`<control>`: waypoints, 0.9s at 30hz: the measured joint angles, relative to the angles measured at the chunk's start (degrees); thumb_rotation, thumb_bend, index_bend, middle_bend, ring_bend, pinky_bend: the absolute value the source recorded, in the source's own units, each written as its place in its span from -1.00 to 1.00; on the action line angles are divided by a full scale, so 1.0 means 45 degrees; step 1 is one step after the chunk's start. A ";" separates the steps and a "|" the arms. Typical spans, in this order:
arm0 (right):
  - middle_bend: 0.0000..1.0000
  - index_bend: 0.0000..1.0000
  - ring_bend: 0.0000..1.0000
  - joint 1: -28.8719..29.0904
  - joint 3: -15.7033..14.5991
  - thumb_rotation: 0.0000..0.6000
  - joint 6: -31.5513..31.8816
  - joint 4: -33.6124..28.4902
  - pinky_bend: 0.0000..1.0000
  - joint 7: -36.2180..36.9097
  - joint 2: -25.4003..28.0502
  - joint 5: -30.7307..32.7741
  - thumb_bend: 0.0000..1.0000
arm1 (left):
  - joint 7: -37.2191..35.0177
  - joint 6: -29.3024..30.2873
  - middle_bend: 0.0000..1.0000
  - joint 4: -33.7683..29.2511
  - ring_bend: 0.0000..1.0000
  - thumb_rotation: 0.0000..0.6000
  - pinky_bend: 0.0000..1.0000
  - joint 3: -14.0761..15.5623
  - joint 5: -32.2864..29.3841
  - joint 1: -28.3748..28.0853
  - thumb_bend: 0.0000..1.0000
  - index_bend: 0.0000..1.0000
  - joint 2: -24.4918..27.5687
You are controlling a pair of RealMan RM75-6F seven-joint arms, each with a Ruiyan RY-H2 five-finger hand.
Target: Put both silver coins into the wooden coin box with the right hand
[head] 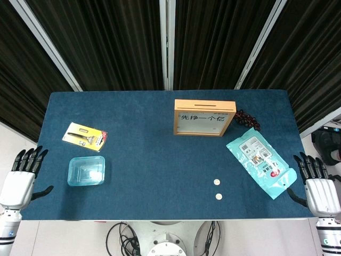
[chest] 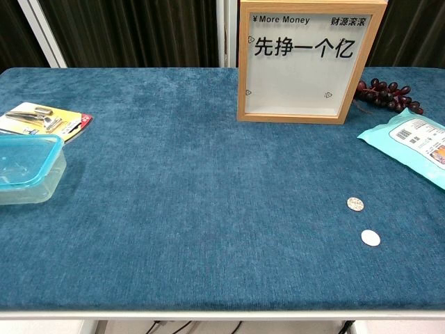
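Note:
Two silver coins lie flat on the blue table, right of centre near the front: one (head: 217, 182) (chest: 355, 203) just behind the other (head: 219, 196) (chest: 370, 238). The wooden coin box (head: 204, 117) (chest: 304, 61) stands upright at the back centre, with a slot in its top edge and a white printed front. My right hand (head: 318, 188) hovers off the table's front right corner, fingers spread, holding nothing. Off the front left corner my left hand (head: 21, 179) is likewise open and empty. Neither hand shows in the chest view.
A teal plastic pouch (head: 261, 164) (chest: 416, 140) lies between the coins and the right hand. Dark grapes (head: 248, 119) (chest: 387, 94) sit right of the box. At the left are a clear teal container (head: 86, 170) (chest: 24, 168) and a yellow carded razor pack (head: 84, 136) (chest: 43, 120).

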 measured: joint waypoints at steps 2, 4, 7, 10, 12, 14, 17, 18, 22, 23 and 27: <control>-1.00 -1.00 -1.00 0.0004 -0.0006 1.00 -0.0031 0.0004 -1.00 -0.0038 0.0010 0.0005 -0.68 | -0.0014 -0.0057 -1.00 0.0064 -1.00 1.00 -1.00 0.0012 -0.0028 -0.0015 -0.92 -1.00 -0.0039; -1.00 -1.00 -1.00 0.0013 -0.0025 1.00 -0.0084 -0.0015 -1.00 -0.0110 0.0031 0.0008 -0.68 | 0.0007 -0.0090 -1.00 0.0092 -1.00 1.00 -1.00 0.0039 -0.0037 -0.0021 -0.92 -1.00 -0.0063; -1.00 -1.00 -1.00 0.0035 -0.0048 1.00 -0.0102 -0.0087 -1.00 -0.0198 0.0048 -0.0070 -0.68 | 0.0032 -0.0043 -1.00 0.0109 -1.00 1.00 -1.00 0.0054 -0.0007 -0.0011 -0.92 -1.00 -0.0078; -1.00 -1.00 -1.00 0.0081 -0.0099 1.00 -0.0110 -0.0141 -1.00 -0.0272 0.0023 -0.0281 -0.68 | 0.0009 0.0056 -1.00 0.0109 -1.00 1.00 -1.00 0.0065 0.0055 0.0015 -0.92 -1.00 -0.0078; -1.00 -1.00 -1.00 0.0132 -0.0165 1.00 -0.0110 -0.0151 -1.00 -0.0330 -0.0033 -0.0542 -0.68 | 0.0014 0.0087 -1.00 0.0117 -1.00 1.00 -1.00 0.0084 0.0097 0.0025 -0.92 -1.00 -0.0083; -1.00 -1.00 -1.00 0.0197 -0.0233 1.00 -0.0100 -0.0103 -1.00 -0.0359 -0.0142 -0.0861 -0.68 | 0.0004 0.0108 -1.00 0.0168 -1.00 1.00 -1.00 0.0089 0.0111 0.0029 -0.92 -1.00 -0.0118; -1.00 -1.00 -1.00 0.0404 -0.0428 1.00 -0.0206 0.0150 -1.00 -0.0434 -0.0483 -0.1539 -0.67 | -0.0109 0.0092 -1.00 0.0308 -1.00 1.00 -1.00 0.0096 0.0088 0.0029 -0.92 -1.00 -0.0202; -1.00 -1.00 -1.00 0.0523 -0.0529 1.00 -0.0355 0.0255 -1.00 -0.0516 -0.0640 -0.1775 -0.67 | -0.0135 0.0068 -1.00 0.0365 -1.00 1.00 -1.00 0.0103 0.0085 0.0022 -0.92 -1.00 -0.0229; -1.00 -1.00 -1.00 0.0929 -0.0889 1.00 -0.1054 0.0391 -1.00 -0.1061 -0.1100 -0.2408 -0.65 | -0.0003 -0.0004 -1.00 0.0655 -1.00 1.00 -1.00 0.0128 0.0083 -0.0010 -0.92 -1.00 -0.0354; -1.00 -1.00 -1.00 0.1018 -0.0972 1.00 -0.1213 0.0398 -1.00 -0.1233 -0.1214 -0.2546 -0.65 | 0.0034 -0.0012 -1.00 0.0705 -1.00 1.00 -1.00 0.0128 0.0062 -0.0010 -0.92 -1.00 -0.0402; -1.00 -1.00 -1.00 0.1372 -0.1300 1.00 -0.1996 0.0406 -1.00 -0.1797 -0.1733 -0.2894 -0.65 | -0.0066 -0.0012 -1.00 0.0829 -1.00 1.00 -1.00 0.0123 -0.0012 0.0009 -0.92 -1.00 -0.0455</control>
